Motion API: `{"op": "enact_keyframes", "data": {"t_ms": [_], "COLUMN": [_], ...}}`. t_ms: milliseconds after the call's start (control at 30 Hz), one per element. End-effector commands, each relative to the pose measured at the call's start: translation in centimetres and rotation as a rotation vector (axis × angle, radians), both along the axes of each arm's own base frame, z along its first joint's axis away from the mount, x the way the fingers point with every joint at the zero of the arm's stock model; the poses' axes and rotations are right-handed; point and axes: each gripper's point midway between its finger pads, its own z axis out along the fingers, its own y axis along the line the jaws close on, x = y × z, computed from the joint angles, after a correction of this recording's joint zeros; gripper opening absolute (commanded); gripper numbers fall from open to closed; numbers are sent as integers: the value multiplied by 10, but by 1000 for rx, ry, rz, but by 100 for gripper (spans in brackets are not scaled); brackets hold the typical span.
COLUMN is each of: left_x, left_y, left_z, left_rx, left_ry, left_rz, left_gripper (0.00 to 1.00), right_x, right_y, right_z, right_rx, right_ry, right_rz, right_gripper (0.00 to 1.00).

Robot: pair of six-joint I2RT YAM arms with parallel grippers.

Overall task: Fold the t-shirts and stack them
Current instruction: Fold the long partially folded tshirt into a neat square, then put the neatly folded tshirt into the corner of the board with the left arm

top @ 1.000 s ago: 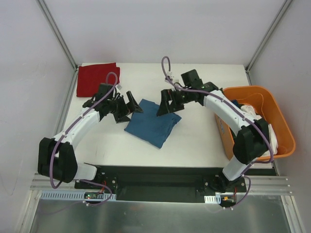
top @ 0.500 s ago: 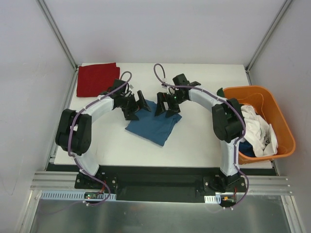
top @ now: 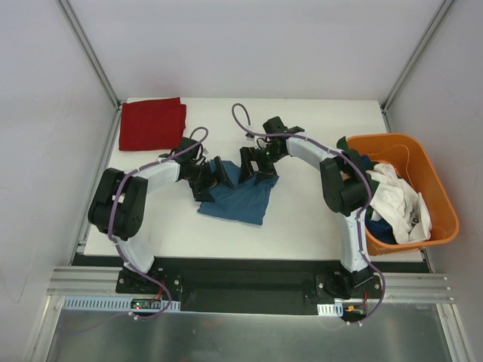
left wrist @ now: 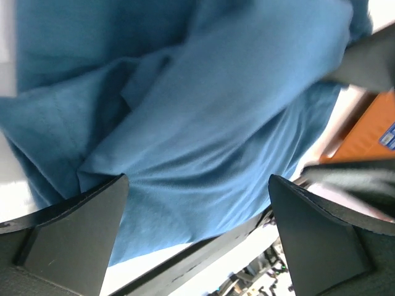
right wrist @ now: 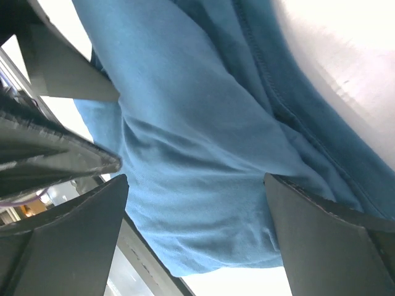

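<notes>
- Two grippers sit at the far edge of the teal-blue shirt, a partly folded bundle in the middle of the table
- Shirt spreads toward 6 o'clock from both: left gripper at its 11 o'clock corner, right gripper at its 1 o'clock corner, near each other, neither clearly nearer
- Long axis hard to call, bundle is near square; far edge runs roughly 9 to 3 o'clock, slightly tilted
- Left gripper jaws spread wide, clamping nothing; its wrist view shows blue cloth filling the gap
- Right gripper same: jaws wide apart, nothing pinched, seamed cloth under it
- Folded red shirt at the table's 11 o'clock corner, well apart; white and blue shirts heaped in the orange basket at 3 o'clock
- Judgement: next move looks like a pinch of the shirt by the left gripper alone
- Versus a second ago: both grippers have moved in over the shirt and closer together, shirt has turned from a diamond to a squarer lie, right arm still covers the basket's left edge, jaws as wide as before
</notes>
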Motion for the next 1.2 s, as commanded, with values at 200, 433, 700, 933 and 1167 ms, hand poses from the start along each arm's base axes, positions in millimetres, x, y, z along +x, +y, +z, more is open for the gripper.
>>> {"op": "enact_keyframes", "data": {"t_ms": [200,433,700,933,1167], "left_x": [-44,-35,-15,20,28], "left_y": [11,52,48,67,61], "left_z": [67,78,31,-2,-25], "left_rx": [32,239,331,509,513], "left_ry": [-227,-356,-229,-196,-133], "left_rz": [24,84,-7,28,6], "left_gripper": [99,99,99,93,73], "right_x": [-24,-40,-80,-107,-110], "right_y": [-11,-65,-140,-169,-178], "right_z": [106,173,181,182,195], "right_rx": [25,-53,-160,-209,-208], "right_ry": [-259,-565,-744,-768,-821], "right_rz": [125,-76,-316,-341,-362], "right_gripper": [96,96,96,96,96]}}
